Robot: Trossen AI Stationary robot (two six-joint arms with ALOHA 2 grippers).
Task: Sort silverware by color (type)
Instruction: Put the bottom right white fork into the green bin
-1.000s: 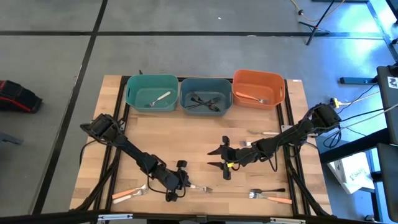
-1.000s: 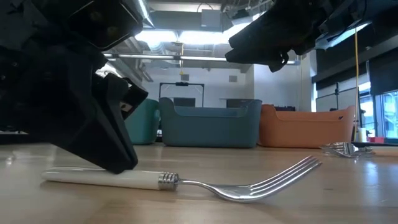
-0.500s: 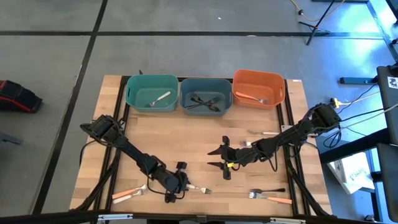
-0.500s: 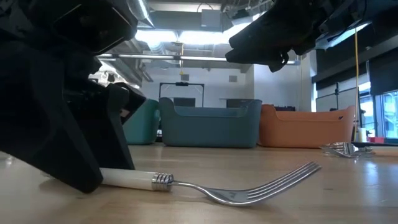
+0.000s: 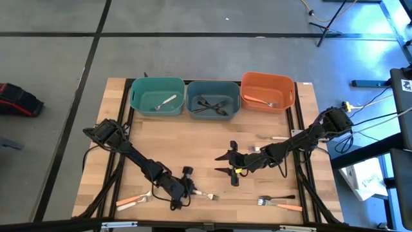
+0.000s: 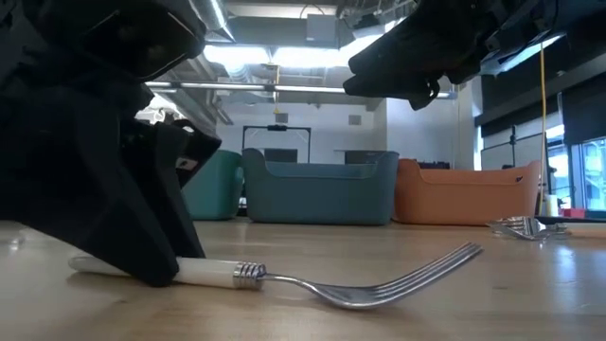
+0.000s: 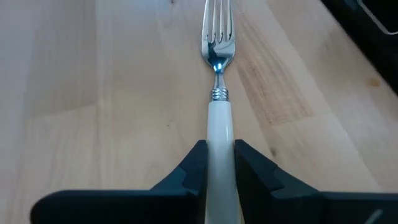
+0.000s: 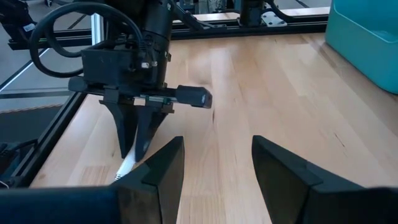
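So the left gripper (image 5: 187, 191) is down at the lower middle of the high view, right at table level, with its fingers (image 7: 194, 163) pinched in on the cream handle of a white fork (image 7: 218, 112). In the left wrist view the handle sits snug between both dark fingers, touching on each side, and the tines point straight away from the camera. From the low view that same fork lies on the wood in the lower part of the frame, tines curving up toward the right, handle end sticking out past the gripper on the left.

The right gripper (image 5: 232, 165) is around the centre of the high view, fingers spread wide and nothing between them; the right wrist view shows bare wood in the gap, with the left arm in the upper left of that frame.

Three bins line the top edge of the table (image 5: 193, 142): a teal bin (image 5: 156, 94) on the left with a white fork in it, a blue bin (image 5: 213, 98) in the middle holding black forks, and an orange bin (image 5: 268, 90) on the right with an orange-handled one.

Loose stuff: an orange fork (image 5: 134, 199) in the lower left, an orange fork (image 5: 283, 205) and a black fork (image 5: 277, 198) side by side in the lower right, and a pale one (image 5: 272, 137) right of centre
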